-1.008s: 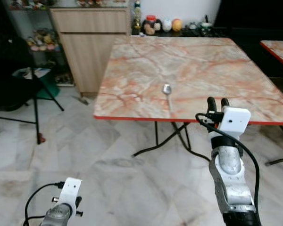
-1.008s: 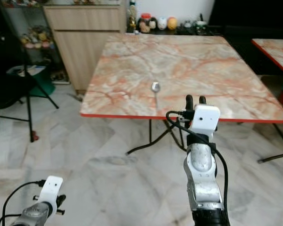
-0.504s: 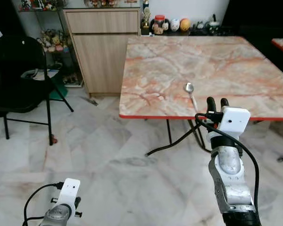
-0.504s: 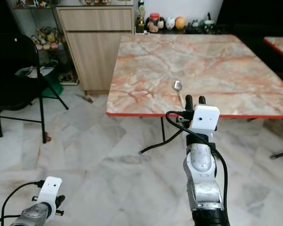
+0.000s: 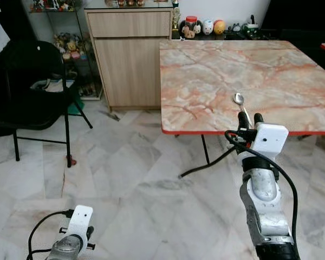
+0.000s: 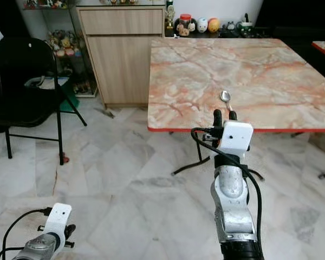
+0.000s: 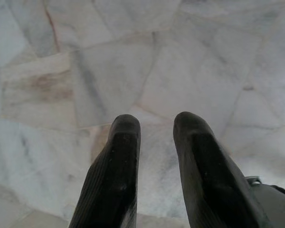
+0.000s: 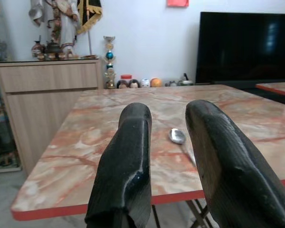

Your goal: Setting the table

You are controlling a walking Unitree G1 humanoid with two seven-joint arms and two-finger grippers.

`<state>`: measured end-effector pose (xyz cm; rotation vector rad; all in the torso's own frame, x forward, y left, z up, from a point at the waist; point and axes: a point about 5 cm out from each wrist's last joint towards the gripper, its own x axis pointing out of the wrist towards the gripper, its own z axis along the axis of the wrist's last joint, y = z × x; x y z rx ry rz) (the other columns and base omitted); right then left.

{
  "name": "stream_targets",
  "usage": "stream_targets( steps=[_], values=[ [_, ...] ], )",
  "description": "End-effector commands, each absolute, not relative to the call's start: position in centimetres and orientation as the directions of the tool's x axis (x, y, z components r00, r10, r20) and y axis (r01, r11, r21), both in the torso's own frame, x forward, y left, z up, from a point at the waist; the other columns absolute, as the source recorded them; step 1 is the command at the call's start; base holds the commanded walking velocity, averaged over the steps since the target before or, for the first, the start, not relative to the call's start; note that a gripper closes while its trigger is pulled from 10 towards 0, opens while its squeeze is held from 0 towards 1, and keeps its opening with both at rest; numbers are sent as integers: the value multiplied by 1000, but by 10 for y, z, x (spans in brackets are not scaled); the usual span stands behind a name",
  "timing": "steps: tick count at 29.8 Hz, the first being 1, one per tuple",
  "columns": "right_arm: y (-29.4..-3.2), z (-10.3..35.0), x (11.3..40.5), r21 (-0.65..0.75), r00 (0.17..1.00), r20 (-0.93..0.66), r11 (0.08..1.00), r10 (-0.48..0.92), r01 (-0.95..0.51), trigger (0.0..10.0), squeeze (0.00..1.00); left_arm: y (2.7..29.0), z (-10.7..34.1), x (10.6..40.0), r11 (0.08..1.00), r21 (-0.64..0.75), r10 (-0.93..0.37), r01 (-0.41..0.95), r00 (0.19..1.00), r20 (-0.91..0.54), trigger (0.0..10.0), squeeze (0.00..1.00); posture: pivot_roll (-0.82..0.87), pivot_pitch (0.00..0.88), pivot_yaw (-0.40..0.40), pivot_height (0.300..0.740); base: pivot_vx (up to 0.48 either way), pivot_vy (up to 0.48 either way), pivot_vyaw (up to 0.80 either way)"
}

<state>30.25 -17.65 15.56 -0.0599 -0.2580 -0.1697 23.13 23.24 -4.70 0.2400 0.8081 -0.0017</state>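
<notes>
1. Right gripper [image 5: 248, 119] raised in front of the body, just short of the table's near edge. Its two black fingers [image 8: 126, 161] stand apart with nothing between them, pointing toward the table.
2. Left gripper [image 7: 154, 156] hangs low by the robot's side, aimed at the floor [image 7: 133, 71]. Fingers parted, nothing held.
3. Spoon [image 5: 240, 102] lies on the table [image 5: 216, 70], bowl away from the robot, handle running toward the near red edge. In the head views the right gripper's fingertips overlap the handle end; whether they touch it I cannot tell. In the right wrist view the bowl [image 8: 177, 136] sits between the two fingers, further out.
4. Apart from the spoon, the tabletop looks bare; no plates or other cutlery seen.
5. Step in hand, by my reading: the spoon looks laid down and the setting is at an early stage. Next move likely calls for clearing the gripper from the table edge and fetching further items.
6. Edges: the red rim is near the wrist, and the spoon's handle sits near that rim, so a careless pull could catch it.
7. Open room: wide floor to the robot's left. A black chair [image 5: 32, 81] stands far left, a wooden cabinet [image 5: 130, 54] beyond the table's left corner, with small jars [image 5: 206, 27] near the wall.
</notes>
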Motion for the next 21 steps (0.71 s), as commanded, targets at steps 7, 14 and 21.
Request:
stream_targets(
  steps=[7,14,21],
  values=[
    [-180,158,303,-43,949,267,981,-169,187,10000,0,230,-48,231,974,205,86,94,686,-723,10000,0,-3,0,9,740,36,0,0],
    [-180,158,303,-51,949,267,981,-168,187,10000,0,230,-48,231,974,206,87,94,685,-724,10000,0,-2,0,10,740,296,0,0],
    [-180,158,303,-53,949,267,981,-167,187,10000,0,230,-48,231,974,207,87,95,684,-724,10000,0,0,0,10,740,149,0,0]
  ],
)
